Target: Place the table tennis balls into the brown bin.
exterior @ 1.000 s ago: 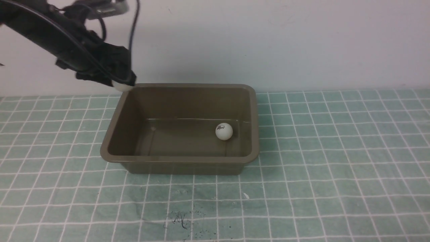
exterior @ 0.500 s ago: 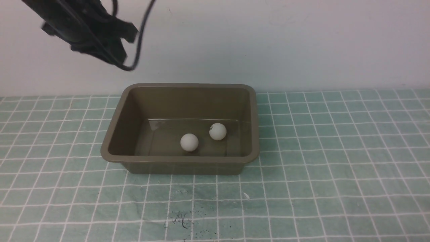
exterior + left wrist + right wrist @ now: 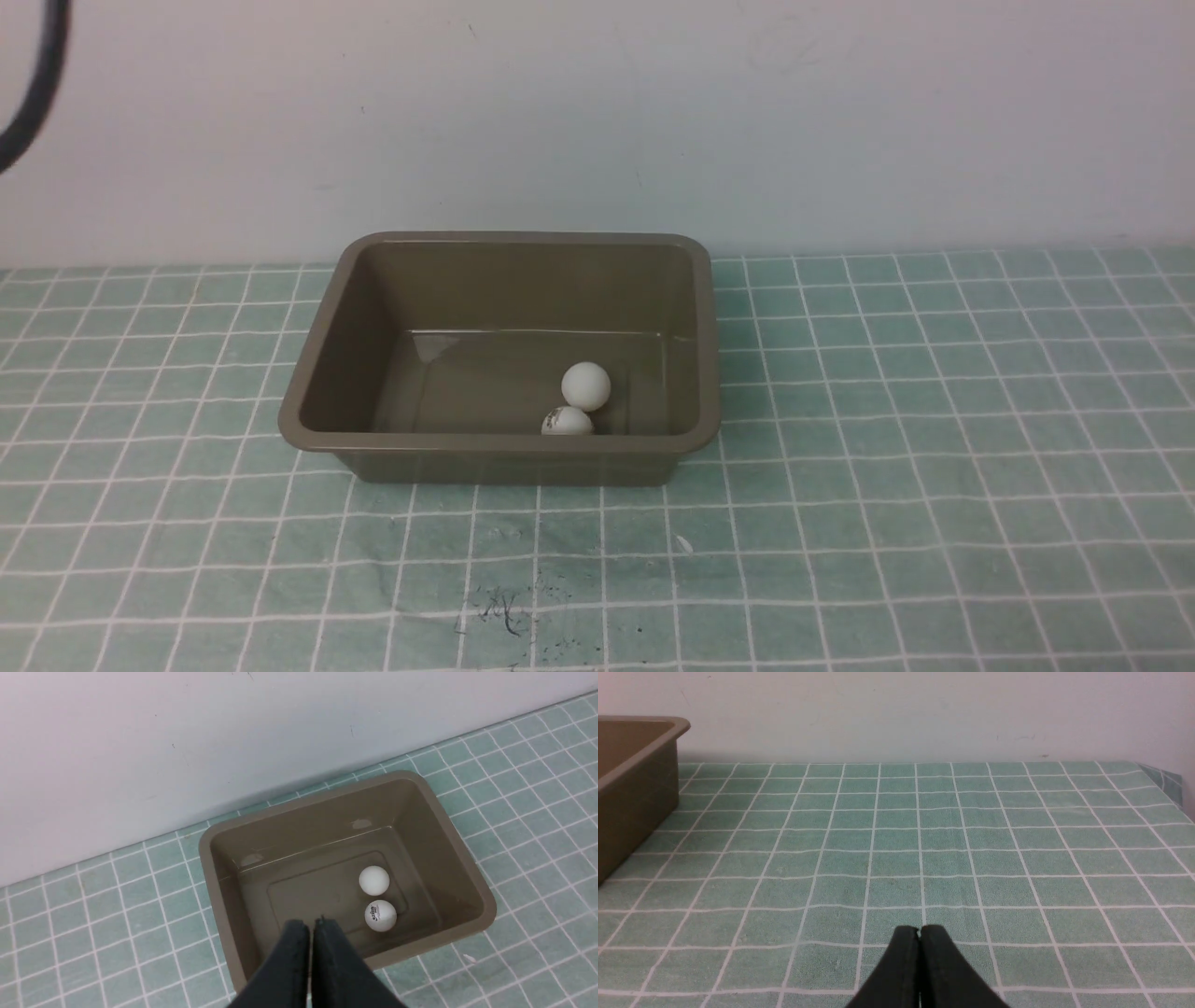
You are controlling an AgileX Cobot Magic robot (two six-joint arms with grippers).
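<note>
**Front view.** The bin [image 3: 504, 446] stands on the bench [image 3: 934, 420] with its far rim close to the back wall [image 3: 653, 112]. Open bench lies to its left, right and front. Both balls lie inside, toward the near right corner. The plain ball [image 3: 586, 385] is just beside the marked ball [image 3: 566, 422], which sits by the near side and is partly hidden by the rim. A black cable [image 3: 33, 93] crosses the upper left corner. Neither gripper shows here.

**Left wrist view.** The left gripper [image 3: 310, 926] hangs above the bin, its tips showing against the floor by one long side. Its fingers are pressed together and hold nothing. The two balls rest on the bin floor, apart from the gripper.

**Right wrist view.** The right gripper [image 3: 919, 933] sits low over open bench, fingers together and empty. One corner of the bin shows well off to its side.
</note>
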